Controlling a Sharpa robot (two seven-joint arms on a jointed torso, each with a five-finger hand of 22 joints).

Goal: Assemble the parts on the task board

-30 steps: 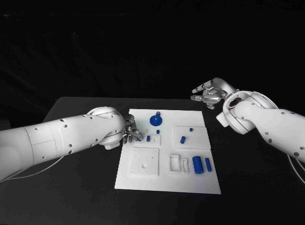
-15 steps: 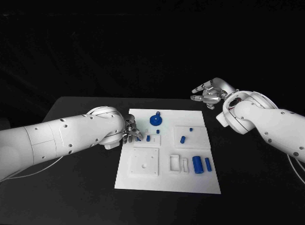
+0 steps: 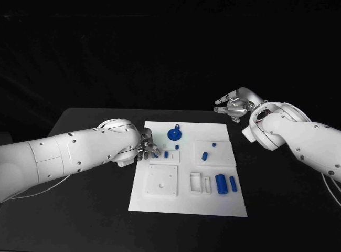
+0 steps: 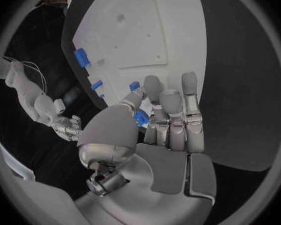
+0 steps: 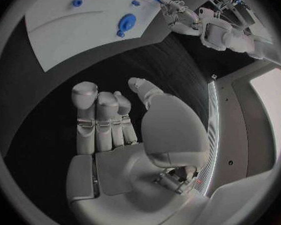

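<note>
Board (image 3: 187, 202) flat mid-table (image 3: 87, 210), long side running away from the robot. On it, far end: round blue part (image 3: 173, 135) with a small knob behind. Middle: small peg (image 3: 166, 155) on a raised white block and a tinier one (image 3: 177, 147) on the board just behind it; to their right another block carrying a short pin (image 3: 204, 155) and a dot-sized piece (image 3: 213, 144). Near end: white square plate (image 3: 162, 181) with holes, then a white frame (image 3: 195, 182), then two blue cylinders (image 3: 226, 184) lying side by side.

Left hand (image 3: 147, 147) at the board's left edge, palm down, fingers (image 4: 172, 110) together and curled, thumb pinching a small blue piece (image 4: 140, 117) against them.

Right hand (image 3: 232, 106) raised beyond the board's far right corner, well apart from it, holding nothing; fingers (image 5: 97, 115) side by side and half bent, thumb standing off.
</note>
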